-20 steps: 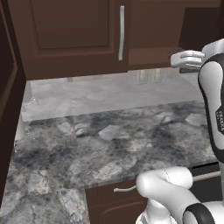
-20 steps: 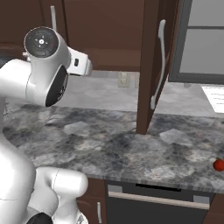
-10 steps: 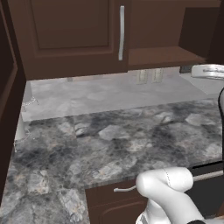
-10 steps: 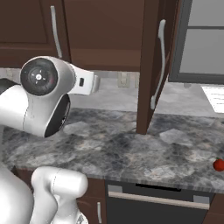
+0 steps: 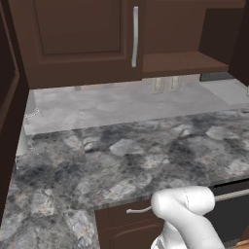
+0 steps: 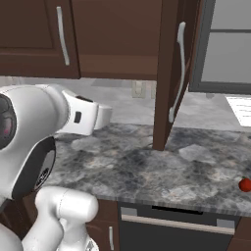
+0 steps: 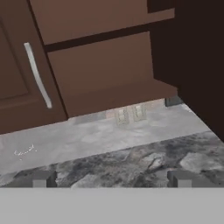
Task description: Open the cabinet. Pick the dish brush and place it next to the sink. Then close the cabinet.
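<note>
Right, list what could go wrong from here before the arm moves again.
1. The open cabinet door juts edge-on over the counter; an arm swing toward it could knock into it.
2. The gripper is open and holds nothing, and the small red item, likely the dish brush, lies near the counter's front edge, so a clumsy approach might push it off.

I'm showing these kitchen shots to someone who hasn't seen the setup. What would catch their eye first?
Probably the cabinet up top, its right door swung out edge-on over the mottled grey stone counter while the left door stays closed. Next, the small red dish brush near the counter's front edge at far right. In the hand view the gripper hangs open and empty, facing the cabinet's open half.
</note>
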Tool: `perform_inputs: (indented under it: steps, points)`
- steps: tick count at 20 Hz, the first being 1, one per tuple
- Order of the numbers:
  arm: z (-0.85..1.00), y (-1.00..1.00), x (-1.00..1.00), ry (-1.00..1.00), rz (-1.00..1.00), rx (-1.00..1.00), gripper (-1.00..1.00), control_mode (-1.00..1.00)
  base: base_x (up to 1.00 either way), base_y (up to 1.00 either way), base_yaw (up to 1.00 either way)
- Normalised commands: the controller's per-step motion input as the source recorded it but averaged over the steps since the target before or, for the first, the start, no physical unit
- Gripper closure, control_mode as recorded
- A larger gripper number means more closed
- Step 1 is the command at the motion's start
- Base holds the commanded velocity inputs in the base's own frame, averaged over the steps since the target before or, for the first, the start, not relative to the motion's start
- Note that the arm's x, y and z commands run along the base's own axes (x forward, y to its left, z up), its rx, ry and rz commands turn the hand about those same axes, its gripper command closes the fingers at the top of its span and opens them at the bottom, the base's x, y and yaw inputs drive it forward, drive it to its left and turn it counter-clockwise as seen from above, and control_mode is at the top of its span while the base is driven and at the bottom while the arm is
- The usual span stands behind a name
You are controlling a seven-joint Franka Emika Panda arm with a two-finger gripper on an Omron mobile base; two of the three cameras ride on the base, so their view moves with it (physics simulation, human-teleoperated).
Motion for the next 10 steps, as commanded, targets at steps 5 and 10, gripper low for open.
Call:
perform_inputs:
  steps: [5,10]
  points:
    - [-0.15,-0.07,-0.29,-0.21,-0.21,0.0,-1.0,-1.0,0.0,0.0,0.0]
    - [-0.04,-0.21,-0.05,-0.34,-0.23,0.0,-1.0,-1.0,0.0,0.0,0.0]
